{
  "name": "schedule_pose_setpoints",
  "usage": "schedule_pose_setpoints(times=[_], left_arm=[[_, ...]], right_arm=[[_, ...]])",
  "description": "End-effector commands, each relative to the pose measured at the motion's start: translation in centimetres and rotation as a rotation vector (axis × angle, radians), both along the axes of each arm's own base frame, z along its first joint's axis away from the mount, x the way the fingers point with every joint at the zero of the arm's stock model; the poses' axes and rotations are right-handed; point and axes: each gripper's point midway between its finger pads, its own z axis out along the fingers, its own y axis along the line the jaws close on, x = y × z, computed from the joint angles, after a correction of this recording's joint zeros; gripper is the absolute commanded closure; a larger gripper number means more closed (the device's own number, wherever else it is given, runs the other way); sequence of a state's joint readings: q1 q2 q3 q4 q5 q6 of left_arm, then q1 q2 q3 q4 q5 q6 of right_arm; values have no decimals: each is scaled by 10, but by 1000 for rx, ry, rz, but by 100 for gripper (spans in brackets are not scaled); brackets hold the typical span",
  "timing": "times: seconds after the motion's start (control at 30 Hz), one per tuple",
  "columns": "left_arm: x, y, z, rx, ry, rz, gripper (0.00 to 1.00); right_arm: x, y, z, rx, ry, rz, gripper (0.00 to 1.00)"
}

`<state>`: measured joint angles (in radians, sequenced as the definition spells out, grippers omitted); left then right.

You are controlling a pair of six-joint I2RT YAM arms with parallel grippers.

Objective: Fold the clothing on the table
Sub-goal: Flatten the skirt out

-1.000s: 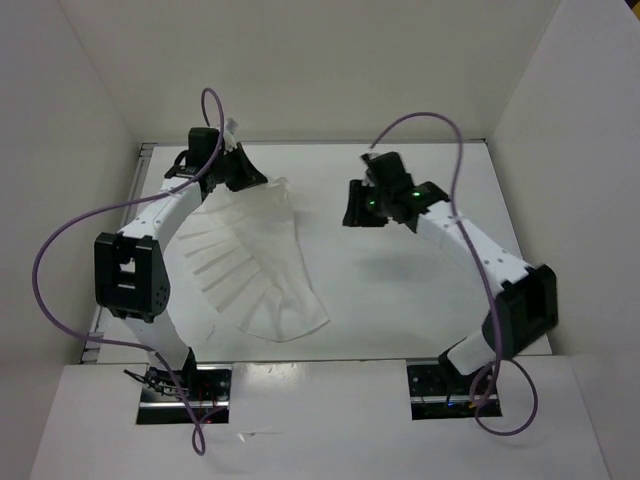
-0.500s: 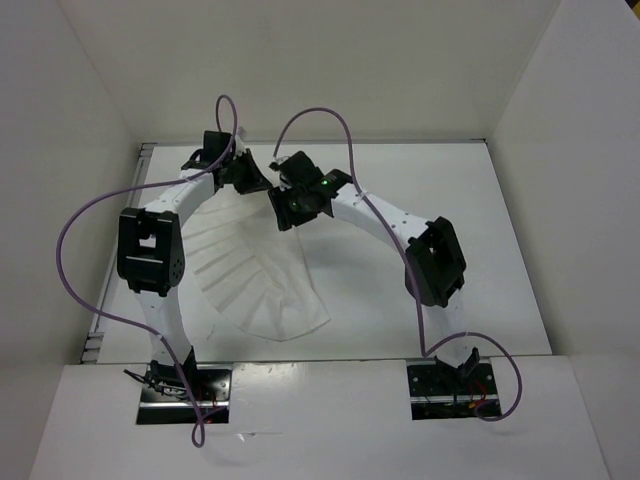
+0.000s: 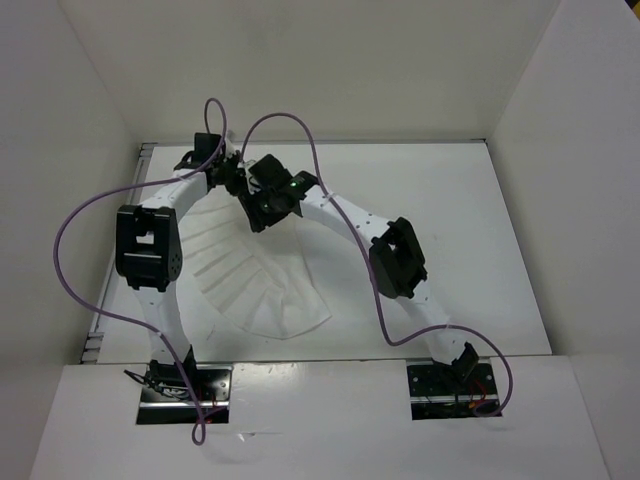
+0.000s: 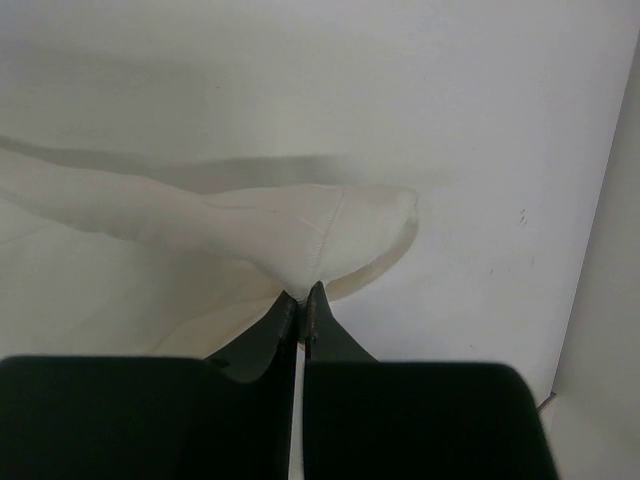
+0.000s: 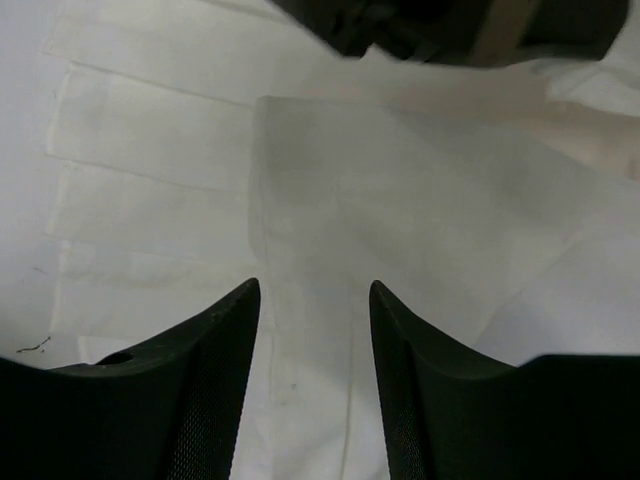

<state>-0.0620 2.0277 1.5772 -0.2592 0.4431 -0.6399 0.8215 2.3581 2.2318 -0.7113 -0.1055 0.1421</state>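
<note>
The clothing point(image 3: 262, 285) is lying fanned out on the left half of the table point(image 3: 450, 250), with its pleated creases spreading toward the near edge and its far corner standing raised off the surface. The left gripper point(image 4: 303, 295) is pinching that corner, its jaws pressed together on a fold of the fabric. The right gripper point(image 5: 315, 290) is hovering just beside it above the cloth, its jaws standing apart and gripping nothing.

Overhead camera looks down; wrist cameras closely share the clothing point(image 3: 255, 270).
</note>
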Motion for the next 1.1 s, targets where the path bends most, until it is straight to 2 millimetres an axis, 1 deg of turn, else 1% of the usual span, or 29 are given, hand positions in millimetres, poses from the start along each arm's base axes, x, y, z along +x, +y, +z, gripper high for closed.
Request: schedule_pose_setpoints(times=[0.0, 0.03, 0.07, 0.1, 0.17, 0.2, 0.23, 0.27, 0.3, 0.33, 0.37, 0.4, 0.43, 0.47, 0.5, 0.53, 0.57, 0.6, 0.7, 0.73, 0.77, 0.8, 0.87, 0.9, 0.93, 0.97, 1.0, 1.03, 1.07], left_arm=[[10, 16, 3, -19, -23, 34, 100], [11, 20, 3, -19, -23, 43, 100], [11, 21, 3, -19, -23, 43, 100], [12, 25, 3, -19, -23, 52, 100], [13, 31, 3, -19, -23, 63, 100], [11, 31, 0, -19, -14, 63, 100], [10, 29, 0, -26, -14, 55, 100], [12, 35, 0, -26, -14, 66, 100], [11, 34, 1, -32, -14, 59, 100], [10, 34, 3, -33, -23, 59, 100], [10, 37, 4, -39, -23, 62, 100], [8, 37, 1, -39, -14, 62, 100], [10, 37, 8, -39, -35, 62, 100], [6, 36, 4, -46, -23, 54, 100], [4, 35, 4, -46, -26, 54, 100], [2, 35, 0, -46, -17, 54, 100], [0, 34, 4, -54, -29, 45, 100], [-2, 34, 1, -54, -20, 45, 100], [-15, 27, -5, -92, -4, 22, 100], [-22, 25, -8, -107, 4, 22, 100], [-27, 24, -7, -114, 8, 15, 100], [-30, 18, -3, -121, -2, -2, 100], [-43, 3, -9, -127, 23, -37, 100], [-44, 2, -5, -133, 14, -44, 100], [-49, -5, -9, -133, 29, -58, 100], [-51, -10, -9, -133, 30, -69, 100], [-51, -10, -14, -133, 40, -69, 100], [-47, -10, -13, -133, 36, -69, 100], [-45, -10, -10, -133, 27, -69, 100]], right_arm=[[-25, 29, -5, 15, 24, 103, 46], [-33, 34, -10, 16, 41, 114, 46], [-32, 35, -13, 15, 42, 114, 46], [-41, 39, -13, 18, 62, 127, 46], [-49, 44, -28, 5, 90, 138, 46], [-58, 43, -39, -18, 111, 147, 46], [-60, 39, -48, -38, 120, 141, 46], [-59, 37, -49, -41, 117, 126, 48], [-63, 29, -63, -70, 139, 110, 49], [-64, 25, -67, -82, 136, 101, 52], [-54, 18, -62, -80, 109, 63, 64], [-54, 2, -77, -119, 128, 22, 75], [-48, -9, -80, -134, 121, -20, 84], [-38, -22, -69, -131, 88, -69, 92], [-26, -46, -80, -139, 108, -138, 100], [-21, -60, -80, -141, 120, -172, 100], [-17, -76, -77, -139, 129, -206, 100], [-2, -101, -76, -140, 137, -260, 100], [11, -150, -77, -191, 126, -365, 100], [20, -170, -81, -205, 132, -393, 100], [28, -180, -77, -208, 117, -423, 100], [38, -201, -78, -248, 96, -472, 100], [56, -219, -71, -282, 50, -523, 100], [62, -226, -64, -291, 34, -536, 99], [67, -227, -54, -281, 36, -541, 95], [68, -229, -49, -275, 43, -544, 88], [66, -224, -39, -252, 47, -520, 78], [64, -222, -20, -217, 34, -510, 64], [60, -213, -9, -188, 27, -487, 57]])
